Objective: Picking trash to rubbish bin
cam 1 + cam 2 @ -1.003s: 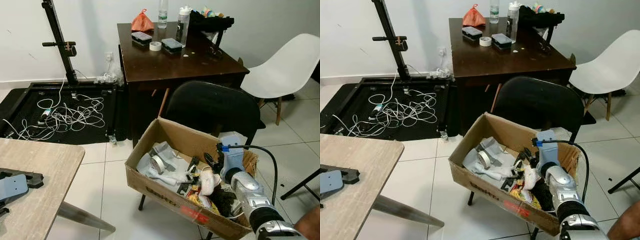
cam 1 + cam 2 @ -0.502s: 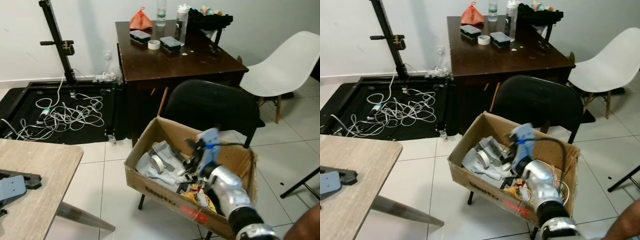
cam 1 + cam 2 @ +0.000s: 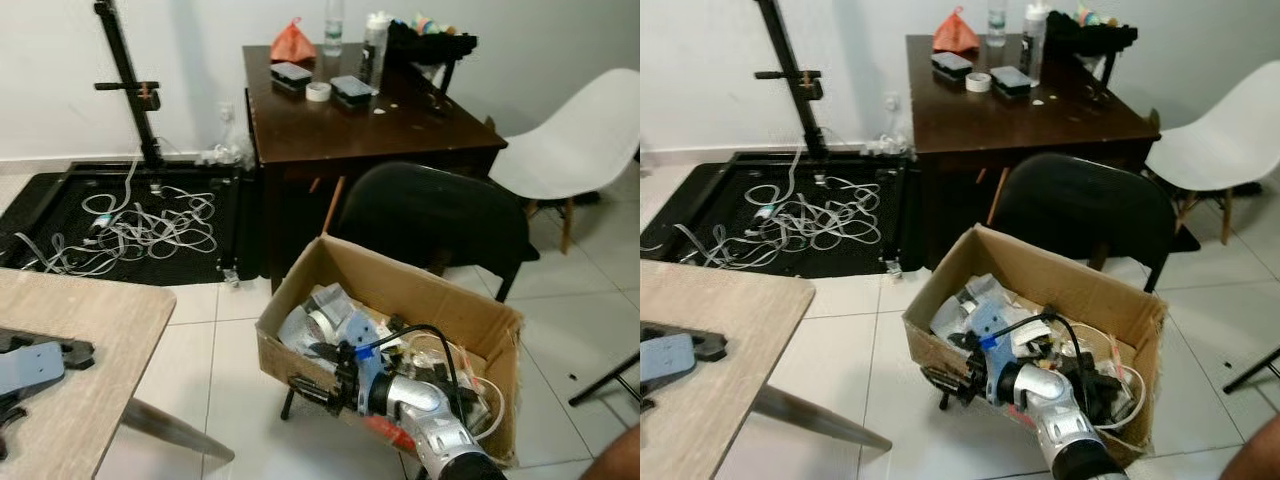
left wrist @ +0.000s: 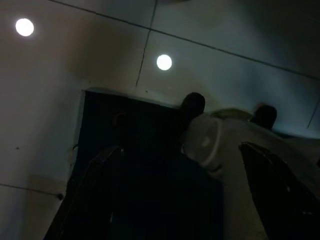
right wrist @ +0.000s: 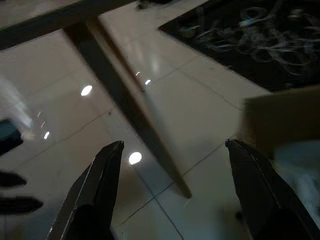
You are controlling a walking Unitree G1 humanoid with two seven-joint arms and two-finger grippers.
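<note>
An open cardboard box [image 3: 420, 293] rests on a black chair and holds trash: white wrapping, a tape roll [image 3: 318, 325], coloured wrappers and cables. My right gripper [image 3: 303, 386] sits low at the box's front left corner, outside its front wall, pointing left over the floor. In the right wrist view the right gripper [image 5: 173, 144] is open, with only floor tiles and a table leg between its fingers [image 5: 102, 190]. The left wrist view is dark; my left gripper [image 4: 180, 148] hangs open over a dark flat object and a pale one, with floor tiles beyond.
A light wooden table [image 3: 95, 335] with a grey and black device [image 3: 30, 365] stands at the left. Behind the box are a dark desk [image 3: 370, 115], a white chair [image 3: 575, 140] and a black mat with tangled cables [image 3: 130, 220]. A person's limb [image 3: 615, 465] shows bottom right.
My right gripper has swung from above the trash in the box's right part leftward and down, out past the front left corner. The camera has shifted slightly.
</note>
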